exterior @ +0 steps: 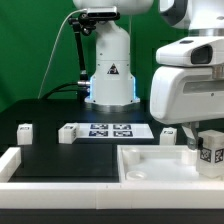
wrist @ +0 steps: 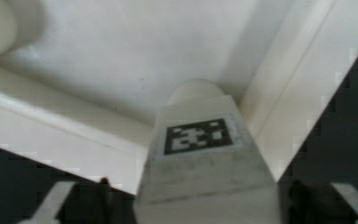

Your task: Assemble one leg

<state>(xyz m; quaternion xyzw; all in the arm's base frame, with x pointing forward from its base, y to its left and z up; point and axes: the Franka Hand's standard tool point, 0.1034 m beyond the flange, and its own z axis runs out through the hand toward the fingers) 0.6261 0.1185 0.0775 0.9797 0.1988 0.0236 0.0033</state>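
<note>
Though partly cut off at the exterior view's right edge, gripper (wrist: 195, 204) closing around 1 tagged leg (wrist: 201, 140).

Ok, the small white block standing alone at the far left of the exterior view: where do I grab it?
Take the lone block across two opposite side faces, coming straight down from above. It seems to stand upright on the table with open room around it, so both sides are reachable. The tool is closing on the tagged block; place that first.
</note>
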